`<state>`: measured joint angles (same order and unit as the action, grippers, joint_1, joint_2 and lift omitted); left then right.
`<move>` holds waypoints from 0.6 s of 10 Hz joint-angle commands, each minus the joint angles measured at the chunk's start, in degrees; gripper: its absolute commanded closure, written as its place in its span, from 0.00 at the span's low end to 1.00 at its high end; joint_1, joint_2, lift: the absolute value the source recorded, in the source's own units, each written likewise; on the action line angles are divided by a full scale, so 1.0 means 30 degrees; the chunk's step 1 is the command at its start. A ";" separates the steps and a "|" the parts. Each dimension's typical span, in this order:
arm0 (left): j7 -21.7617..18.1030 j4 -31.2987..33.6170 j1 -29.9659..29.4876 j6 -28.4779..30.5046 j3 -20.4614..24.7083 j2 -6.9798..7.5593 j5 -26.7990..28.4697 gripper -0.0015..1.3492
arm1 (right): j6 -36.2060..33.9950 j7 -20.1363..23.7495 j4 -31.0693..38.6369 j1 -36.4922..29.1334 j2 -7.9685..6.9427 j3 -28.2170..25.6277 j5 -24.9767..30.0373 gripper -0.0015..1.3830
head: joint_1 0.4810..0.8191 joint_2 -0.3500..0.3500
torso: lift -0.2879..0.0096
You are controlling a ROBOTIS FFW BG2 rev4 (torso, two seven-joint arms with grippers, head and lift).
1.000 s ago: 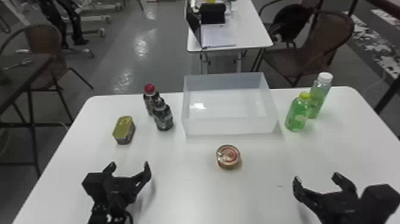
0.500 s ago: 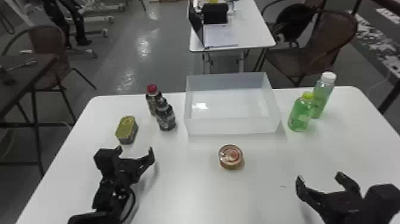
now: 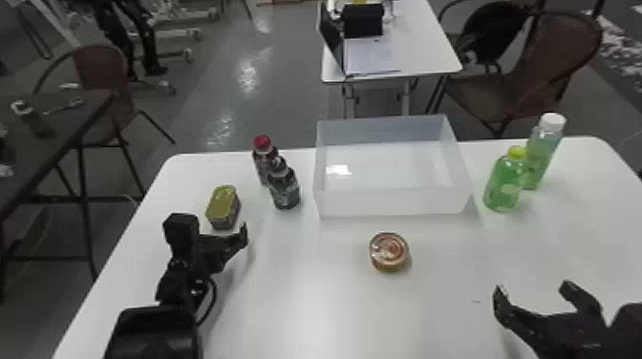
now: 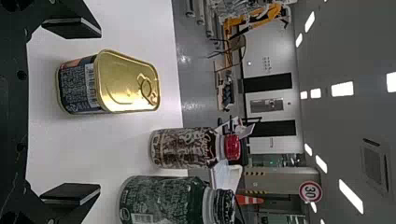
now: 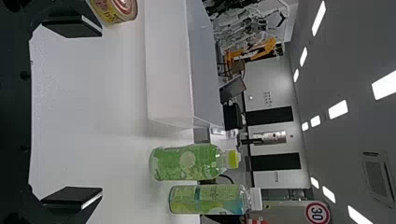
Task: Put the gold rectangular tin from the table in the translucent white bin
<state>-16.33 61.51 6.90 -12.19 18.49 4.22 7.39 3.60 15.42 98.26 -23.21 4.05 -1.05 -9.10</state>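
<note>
Tin [image 3: 223,206], gold, rectangular: on table [image 3: 296,296], ahead of left gripper [image 4: 100,112], fingers spread; right gripper [image 5: 101,113] likewise. Handling: centre leftward before advancing, close squarely on sides, lift clear over dark bottles [image 3: 284,190] binward.

Head view: grey floor [image 3: 272,105]; white desk [image 3: 425,55] at one o'clock, dark table [image 3: 48,138] at nine, brown chair [image 3: 102,71] at ten, second chair [image 3: 549,62] at two. Left wrist view: pale wall [image 4: 275,53], ceiling lights [image 4: 342,88].
</note>
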 commanded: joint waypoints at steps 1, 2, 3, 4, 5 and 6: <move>-0.0444 -0.1373 0.0894 0.0197 -0.0567 0.0966 -0.0704 0.10 | 0.0000 0.0161 -0.0147 0.0091 -0.0149 0.0000 0.0016 0.07 | 0.63 0.75 | 0.67; -0.0737 -0.2193 0.1421 0.0109 -0.0684 0.1347 -0.0880 0.10 | 0.0000 0.0278 -0.0205 0.0179 -0.0267 0.0000 0.0045 0.07 | 0.63 0.76 | 0.67; -0.0795 -0.2545 0.1772 0.0373 -0.0655 0.1523 -0.0763 0.10 | 0.0000 0.0308 -0.0235 0.0179 -0.0325 0.0000 0.0075 0.07 | 0.63 0.77 | 0.67; -0.1000 -0.3131 0.2183 0.0431 -0.0538 0.1610 -0.0675 0.10 | 0.0000 0.0366 -0.0293 0.0208 -0.0384 0.0000 0.0075 0.07 | 0.63 0.78 | 0.67; -0.1030 -0.3482 0.2505 0.0666 -0.0567 0.1757 -0.0382 0.10 | 0.0000 0.0425 -0.0352 0.0237 -0.0442 0.0000 0.0075 0.07 | 0.63 0.79 | 0.67; -0.1118 -0.4215 0.2944 0.0754 -0.0655 0.1962 -0.0411 0.10 | 0.0000 0.0542 -0.0469 0.0296 -0.0501 0.0000 0.0075 0.07 | 0.63 0.79 | 0.67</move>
<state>-19.67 50.16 14.90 -10.12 16.65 9.77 6.13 3.60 17.00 97.07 -22.44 2.65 -1.05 -8.86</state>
